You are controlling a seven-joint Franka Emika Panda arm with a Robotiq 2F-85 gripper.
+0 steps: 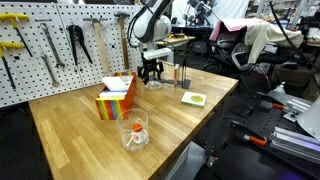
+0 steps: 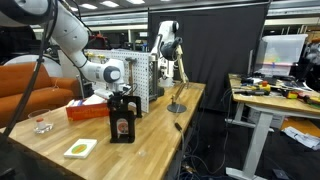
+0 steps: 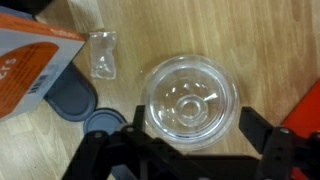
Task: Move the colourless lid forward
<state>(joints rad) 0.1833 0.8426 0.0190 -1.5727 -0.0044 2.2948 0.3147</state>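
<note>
The colourless lid (image 3: 190,100) is a round, clear, shallow dish with a raised centre ring. It lies flat on the wooden table (image 1: 80,135). In the wrist view my gripper (image 3: 195,135) is open, with one black finger on each side of the lid and a small gap at each rim. In an exterior view my gripper (image 1: 151,70) hangs low over the table's far side, and the lid (image 1: 153,85) shows faintly just beneath it. In an exterior view a black bookend hides the lid.
A colourful box (image 1: 115,97) stands near the gripper, also seen in the wrist view (image 3: 30,65). A glass with an orange thing (image 1: 135,128) and a green-and-white card (image 1: 193,98) lie nearer the front. A small plastic bag (image 3: 103,52) and the dark rounded base of the bookend lie beside the lid. A pegboard with tools (image 1: 60,45) backs the table.
</note>
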